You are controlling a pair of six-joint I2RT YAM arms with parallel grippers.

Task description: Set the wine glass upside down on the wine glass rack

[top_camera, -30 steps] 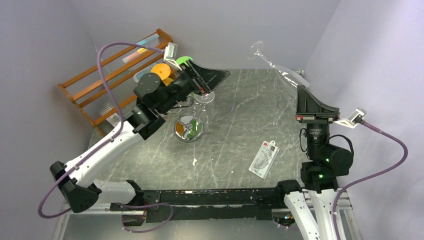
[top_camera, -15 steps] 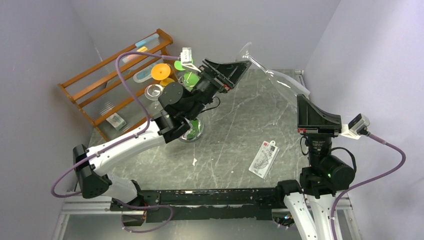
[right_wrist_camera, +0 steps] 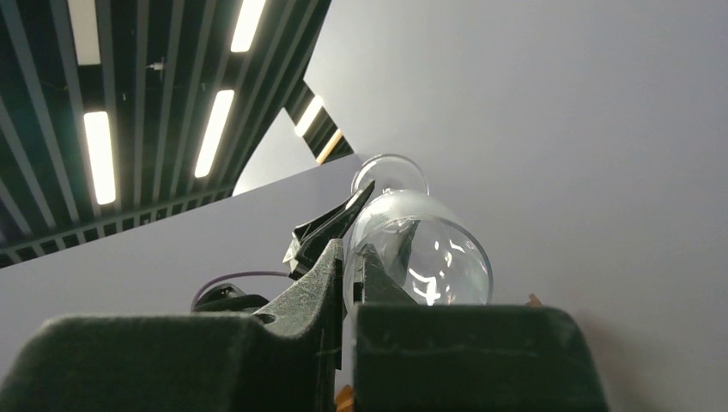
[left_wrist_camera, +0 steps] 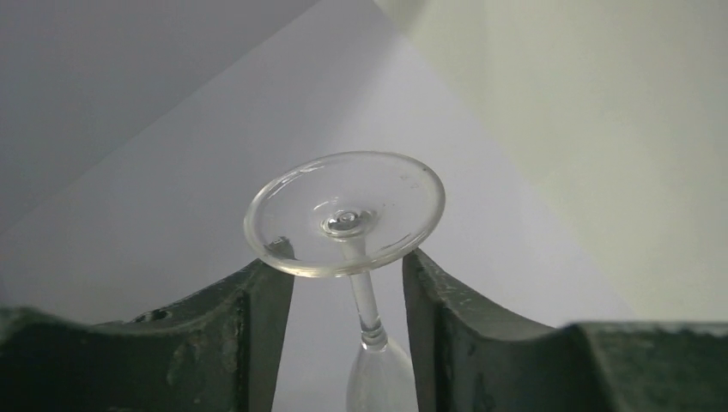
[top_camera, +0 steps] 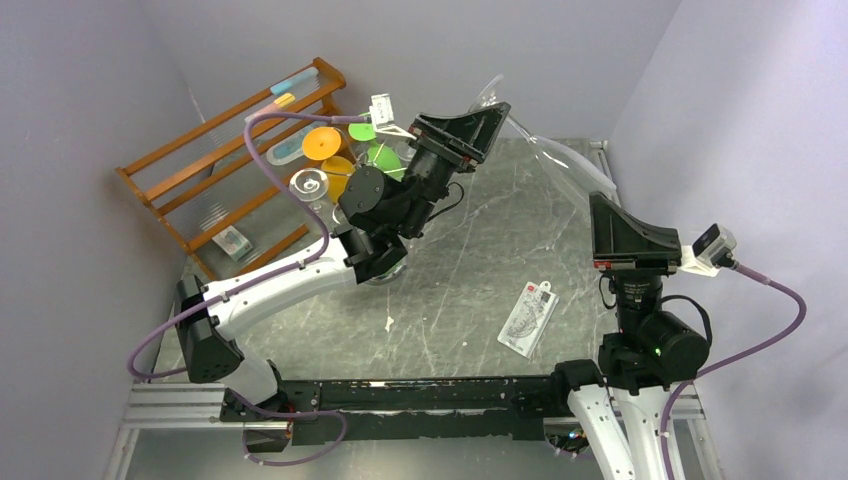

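The clear wine glass (top_camera: pixel 560 152) hangs in the air at the back right, tilted, with its foot (top_camera: pixel 489 92) pointing up and left. My right gripper (top_camera: pixel 603 200) is shut on the rim of its bowl (right_wrist_camera: pixel 421 249), one finger inside and one outside. My left gripper (top_camera: pixel 493 113) is raised to the foot and open. In the left wrist view the stem (left_wrist_camera: pixel 365 300) runs between the fingers, untouched, and the round foot (left_wrist_camera: pixel 343 215) sits just beyond the fingertips. The chrome wine glass rack (top_camera: pixel 309 185) stands behind the left arm, with one spiral hook showing and the rest mostly hidden.
A slanted wooden shelf rack (top_camera: pixel 230 150) stands at the back left. An orange glass (top_camera: pixel 322 143) and a green glass (top_camera: pixel 385 155) hang on the chrome rack. A flat white packet (top_camera: pixel 527 318) lies on the marble table (top_camera: pixel 470 250), near the right arm.
My left arm has lifted away from the chrome rack and swung right and up to the glass foot. The right gripper has drawn the glass slightly up and toward the front.
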